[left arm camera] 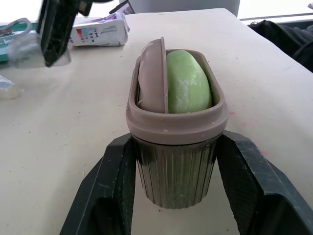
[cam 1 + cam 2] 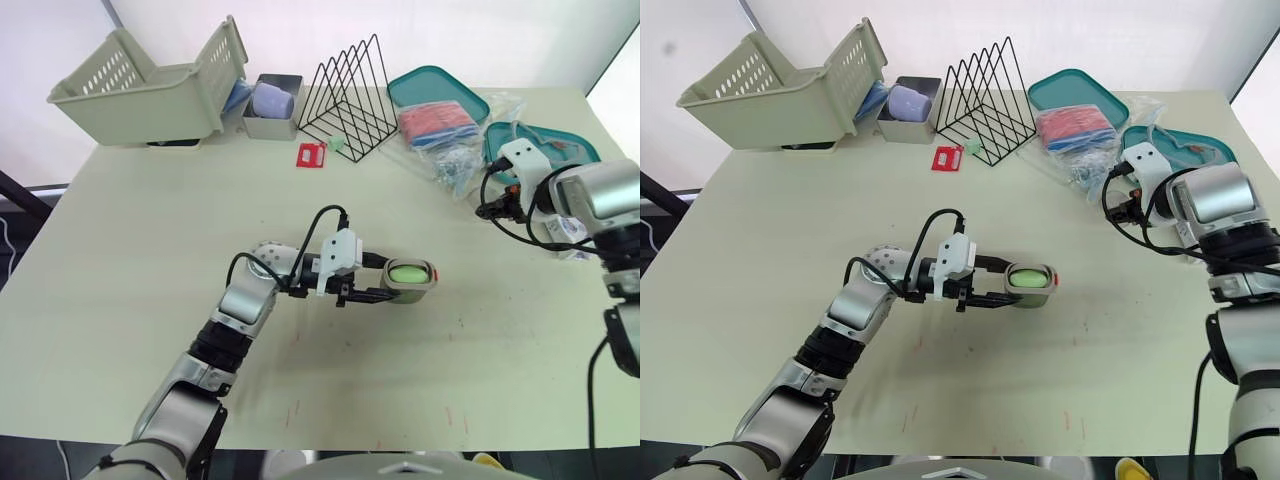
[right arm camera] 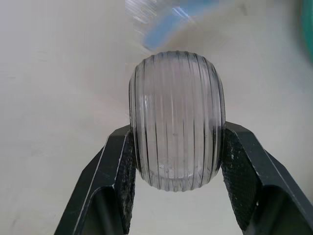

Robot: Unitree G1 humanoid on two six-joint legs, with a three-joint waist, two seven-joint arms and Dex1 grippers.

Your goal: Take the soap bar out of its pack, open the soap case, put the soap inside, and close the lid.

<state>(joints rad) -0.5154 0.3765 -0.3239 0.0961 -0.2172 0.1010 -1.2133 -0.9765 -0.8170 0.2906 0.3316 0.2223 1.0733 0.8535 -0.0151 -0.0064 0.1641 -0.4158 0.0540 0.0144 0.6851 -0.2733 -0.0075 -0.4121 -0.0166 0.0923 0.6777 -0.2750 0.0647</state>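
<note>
The left arm reaches low over the middle of the tabletop (image 2: 150, 220), its left gripper (image 2: 388, 281) clamped on the standing soap case (image 1: 176, 176) containing the green soap (image 1: 188, 83), while the bent right arm's right gripper (image 3: 176, 134) pinches the clear ribbed lid (image 3: 176, 98).

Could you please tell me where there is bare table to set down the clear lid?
For the lid, the widest bare stretch is the near table in front of the soap case; the left side in front of the basket is also open. The back and far right are crowded with teal lids, plastic bags and the wire rack.
</note>
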